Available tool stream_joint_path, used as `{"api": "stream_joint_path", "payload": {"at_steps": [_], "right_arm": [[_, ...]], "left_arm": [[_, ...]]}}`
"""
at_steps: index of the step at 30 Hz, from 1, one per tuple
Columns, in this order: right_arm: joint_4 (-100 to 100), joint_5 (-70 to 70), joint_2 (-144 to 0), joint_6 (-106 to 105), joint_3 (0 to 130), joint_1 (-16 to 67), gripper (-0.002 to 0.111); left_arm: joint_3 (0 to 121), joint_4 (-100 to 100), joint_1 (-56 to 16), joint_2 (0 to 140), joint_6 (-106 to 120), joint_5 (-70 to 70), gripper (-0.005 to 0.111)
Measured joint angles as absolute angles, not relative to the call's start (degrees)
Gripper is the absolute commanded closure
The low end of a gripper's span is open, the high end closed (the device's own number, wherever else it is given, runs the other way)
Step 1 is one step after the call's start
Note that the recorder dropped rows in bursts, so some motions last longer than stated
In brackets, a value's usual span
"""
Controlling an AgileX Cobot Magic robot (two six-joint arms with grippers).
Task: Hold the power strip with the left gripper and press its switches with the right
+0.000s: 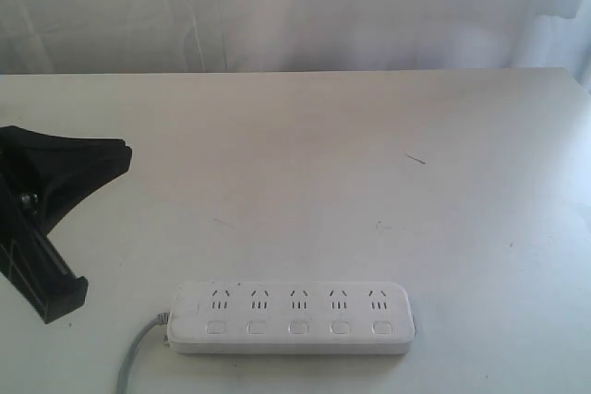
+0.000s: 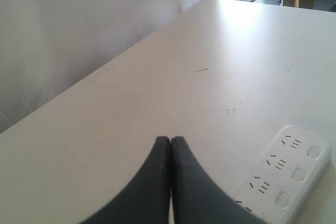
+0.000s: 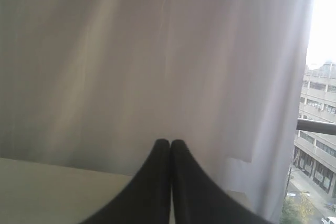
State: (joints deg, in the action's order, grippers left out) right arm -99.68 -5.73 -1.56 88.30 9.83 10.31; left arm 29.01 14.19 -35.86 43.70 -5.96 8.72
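Observation:
The white power strip (image 1: 292, 317) lies flat near the table's front edge, its grey cord (image 1: 138, 357) trailing off its left end. A row of small white switches (image 1: 297, 328) runs along its near side, one below each outlet. My left gripper (image 1: 123, 154) hovers at the far left, up and left of the strip and apart from it. In the left wrist view this gripper (image 2: 170, 140) is shut and empty, with part of the strip (image 2: 286, 174) and three switches (image 2: 298, 173) to one side. My right gripper (image 3: 170, 142) is shut on nothing, faces the curtain and is out of the exterior view.
The pale table (image 1: 323, 182) bears a small dark scratch (image 1: 416, 159) right of centre. A white curtain (image 1: 295, 6) hangs behind the table's far edge. The right wrist view shows the curtain's edge and a window onto buildings (image 3: 315, 129).

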Motion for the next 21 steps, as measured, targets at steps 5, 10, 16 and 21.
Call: {"api": "stream_joint_path", "payload": {"at_steps": [5,10,16,21], "right_arm": [[-99.7,-5.0,-1.6,87.8,9.6,10.3,0.108],[-88.1,-4.6,-1.6,87.6,9.6,10.3,0.108],[-50.9,-5.0,-1.6,87.6,9.6,10.3,0.108],[-34.0,-0.8,-1.6,87.6,8.2,10.3,0.108]], "left_arm": [[29.0,14.2,-35.9,43.7,-6.2,8.7,0.107],[29.0,14.2,-35.9,43.7,-6.4,8.7,0.107],[29.0,14.2,-35.9,43.7,-6.4,8.7,0.107],[29.0,14.2,-35.9,43.7,-6.4,8.8,0.107]]}}
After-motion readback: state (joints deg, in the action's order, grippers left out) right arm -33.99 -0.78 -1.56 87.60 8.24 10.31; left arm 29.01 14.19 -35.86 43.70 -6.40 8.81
